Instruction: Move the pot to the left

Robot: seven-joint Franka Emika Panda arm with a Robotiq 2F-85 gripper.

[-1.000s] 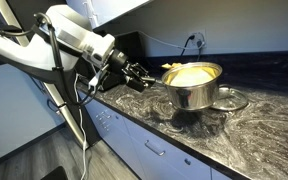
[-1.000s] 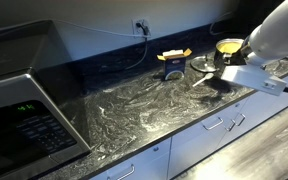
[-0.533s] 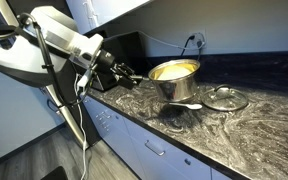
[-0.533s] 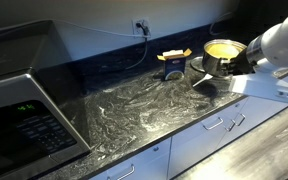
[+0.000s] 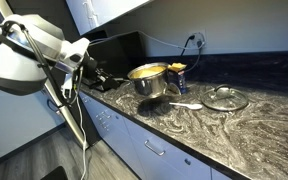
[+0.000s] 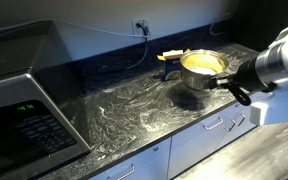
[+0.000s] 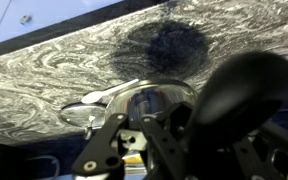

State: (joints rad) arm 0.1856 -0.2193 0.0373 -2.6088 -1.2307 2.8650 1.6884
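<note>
The shiny steel pot (image 5: 150, 80) with a yellowish inside hangs a little above the marbled countertop (image 5: 214, 125), casting a dark shadow below it. It also shows in an exterior view (image 6: 201, 68) and, as a shiny side, in the wrist view (image 7: 134, 105). My gripper (image 5: 102, 77) is shut on the pot's black long handle (image 6: 227, 84), seen close up in the wrist view (image 7: 239, 95). The gripper also shows in an exterior view (image 6: 238, 91) and in the wrist view (image 7: 159, 125).
A flat glass lid (image 5: 225, 98) and a pale utensil (image 5: 184, 104) lie on the counter beside the pot. A yellow and blue box (image 5: 176, 75) stands by the wall under an outlet (image 5: 197, 41). A microwave (image 6: 24, 100) stands at one end of the counter.
The gripper has carried the pot by its handle away from the glass lid and along the counter, past the yellow box. The lid has stayed put.
</note>
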